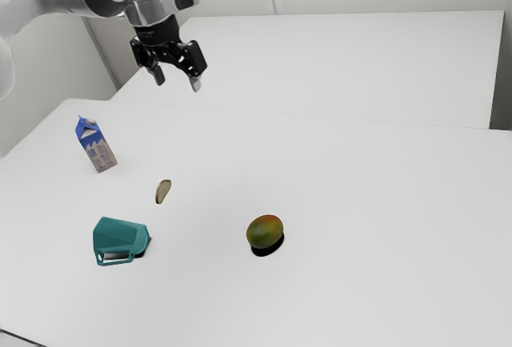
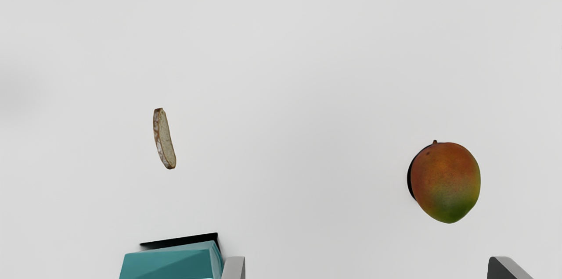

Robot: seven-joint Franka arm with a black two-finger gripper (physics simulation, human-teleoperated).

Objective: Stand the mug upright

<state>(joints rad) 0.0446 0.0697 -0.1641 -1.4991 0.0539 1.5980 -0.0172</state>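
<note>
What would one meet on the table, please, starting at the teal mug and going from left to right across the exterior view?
Teal mug → bread slice → mango.

teal mug, mango blending red-orange into green, blue-topped carton

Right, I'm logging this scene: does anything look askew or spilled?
The teal mug lies on its side on the table, while a mug normally stands upright. The bread slice sits directly on the table with no plate under it, a little odd too. I see no spill.
</note>
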